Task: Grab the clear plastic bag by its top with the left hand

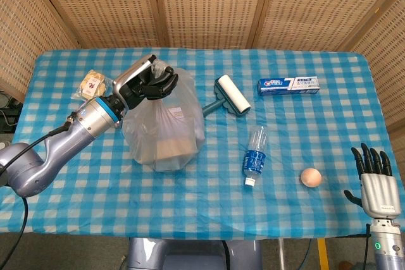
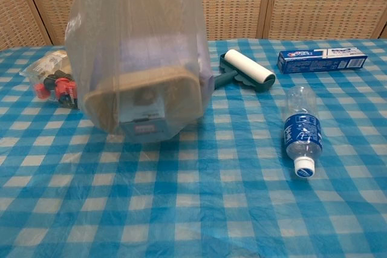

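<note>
Left hand (image 1: pixel 147 83) showing black fingers and a pale grey back plate, blue ring banding its wrist, silver-grey arm trailing a black cable, right hand (image 1: pixel 376 178) wearing black fingers over a white palm

The worktop (image 1: pixel 304 124) cloth is blue-and-white checked; the bag (image 2: pixel 136 40) is clear, the roller (image 2: pixel 249 69) white and dark green.

Out of sight, chest view
I lose the clear plastic bag (image 2: pixel 139 52) top at the frame edge; lint roller (image 2: pixel 245 70) handle partly hidden behind it.
</note>
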`<action>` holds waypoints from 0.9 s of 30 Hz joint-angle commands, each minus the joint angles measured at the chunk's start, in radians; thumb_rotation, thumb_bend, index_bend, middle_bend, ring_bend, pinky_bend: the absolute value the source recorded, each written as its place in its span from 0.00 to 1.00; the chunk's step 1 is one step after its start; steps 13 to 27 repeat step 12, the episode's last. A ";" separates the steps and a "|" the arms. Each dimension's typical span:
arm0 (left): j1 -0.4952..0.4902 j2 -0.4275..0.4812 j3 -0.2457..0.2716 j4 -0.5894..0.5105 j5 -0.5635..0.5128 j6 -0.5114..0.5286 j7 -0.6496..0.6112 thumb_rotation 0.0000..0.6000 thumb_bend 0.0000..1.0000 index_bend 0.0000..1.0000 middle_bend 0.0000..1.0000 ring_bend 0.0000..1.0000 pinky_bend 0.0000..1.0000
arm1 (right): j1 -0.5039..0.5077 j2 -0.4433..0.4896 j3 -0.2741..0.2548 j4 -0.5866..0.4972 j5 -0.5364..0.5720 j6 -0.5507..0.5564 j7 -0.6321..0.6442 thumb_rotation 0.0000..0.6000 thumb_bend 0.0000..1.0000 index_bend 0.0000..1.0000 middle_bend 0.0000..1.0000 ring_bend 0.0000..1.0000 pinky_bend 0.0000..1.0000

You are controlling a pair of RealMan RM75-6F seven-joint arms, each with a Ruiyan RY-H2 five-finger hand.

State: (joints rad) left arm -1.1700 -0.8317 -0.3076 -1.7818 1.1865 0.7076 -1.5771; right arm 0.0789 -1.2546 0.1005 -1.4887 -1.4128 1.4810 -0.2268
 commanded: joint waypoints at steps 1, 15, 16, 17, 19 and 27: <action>0.016 0.051 -0.065 -0.050 -0.051 -0.021 0.019 1.00 1.00 1.00 1.00 0.98 1.00 | 0.001 -0.001 -0.001 -0.001 -0.002 0.000 -0.002 1.00 0.00 0.09 0.00 0.00 0.00; 0.044 0.104 -0.219 -0.082 -0.188 -0.096 0.081 1.00 1.00 1.00 1.00 0.98 1.00 | 0.000 0.002 0.003 -0.003 0.005 0.000 0.004 1.00 0.00 0.09 0.00 0.00 0.00; 0.044 0.104 -0.219 -0.082 -0.188 -0.096 0.081 1.00 1.00 1.00 1.00 0.98 1.00 | 0.000 0.002 0.003 -0.003 0.005 0.000 0.004 1.00 0.00 0.09 0.00 0.00 0.00; 0.044 0.104 -0.219 -0.082 -0.188 -0.096 0.081 1.00 1.00 1.00 1.00 0.98 1.00 | 0.000 0.002 0.003 -0.003 0.005 0.000 0.004 1.00 0.00 0.09 0.00 0.00 0.00; 0.044 0.104 -0.219 -0.082 -0.188 -0.096 0.081 1.00 1.00 1.00 1.00 0.98 1.00 | 0.000 0.002 0.003 -0.003 0.005 0.000 0.004 1.00 0.00 0.09 0.00 0.00 0.00; 0.044 0.104 -0.219 -0.082 -0.188 -0.096 0.081 1.00 1.00 1.00 1.00 0.98 1.00 | 0.000 0.002 0.003 -0.003 0.005 0.000 0.004 1.00 0.00 0.09 0.00 0.00 0.00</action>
